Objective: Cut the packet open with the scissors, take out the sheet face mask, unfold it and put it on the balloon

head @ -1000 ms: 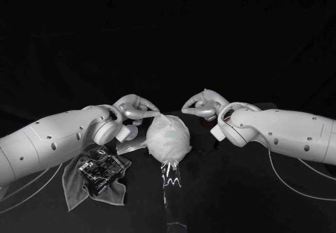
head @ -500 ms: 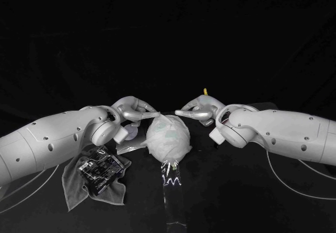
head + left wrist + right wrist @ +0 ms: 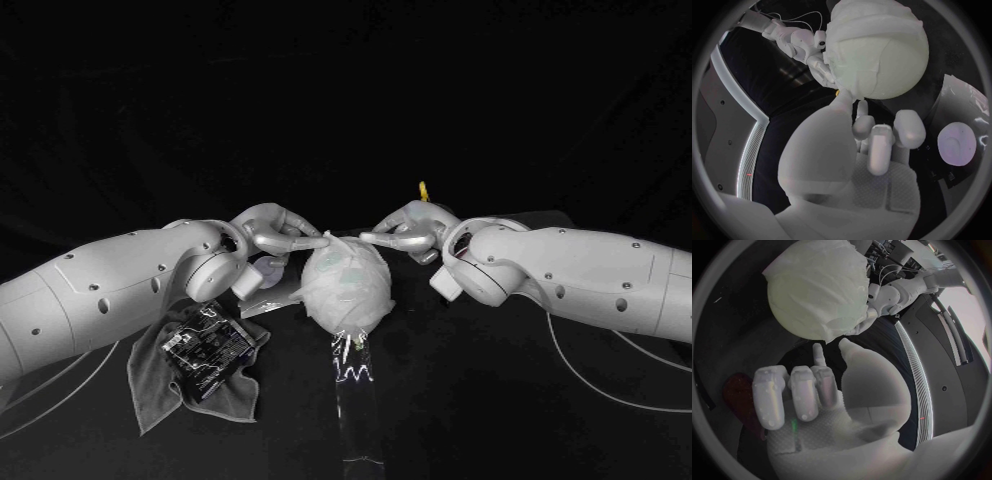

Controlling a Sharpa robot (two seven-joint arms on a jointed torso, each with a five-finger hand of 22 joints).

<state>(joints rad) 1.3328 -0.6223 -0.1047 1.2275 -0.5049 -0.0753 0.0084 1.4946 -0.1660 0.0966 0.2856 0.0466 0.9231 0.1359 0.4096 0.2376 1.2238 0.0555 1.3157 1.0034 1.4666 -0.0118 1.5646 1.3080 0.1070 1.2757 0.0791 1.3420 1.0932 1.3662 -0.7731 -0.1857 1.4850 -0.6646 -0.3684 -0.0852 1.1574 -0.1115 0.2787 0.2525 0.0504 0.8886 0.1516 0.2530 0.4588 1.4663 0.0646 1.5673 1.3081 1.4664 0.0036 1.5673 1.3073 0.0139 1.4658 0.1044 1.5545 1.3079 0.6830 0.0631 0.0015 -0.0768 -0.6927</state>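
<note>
The black table (image 3: pixel 490 420) carries the whole scene, and the two white arms come in over it from both sides. Between them stands the balloon (image 3: pixel 892 65) on a clear stand (image 3: pixel 351 385), upright, in the middle of the head view. The sheet face mask (image 3: pixel 343 270) is already out of its packet, unfolded and lying over the balloon; it covers the upper part and the sides, with some wrinkles and a loose edge.

To judge from this, the cutting, the taking out and the unfolding are done, and what is left is the last part: to settle the mask and smooth it onto the balloon, then to let it go.

The left hand (image 3: pixel 281 235) is at the top of the balloon on its own side. Its thumb and one finger meet at the mask's edge, so it appears to pinch the mask there, while the other fingers are curled in. The right hand (image 3: pixel 404 228) is at the top on the other side, with the thumb and one finger raised close to a hanging corner of the mask. They are near each other and near the edge, but it cannot be told whether they really grip it.

Beside the left arm lies a grey cloth (image 3: pixel 159 385), and on it a dark shiny thing (image 3: pixel 202 345) — probably the opened packet, but this is not sure.
</note>
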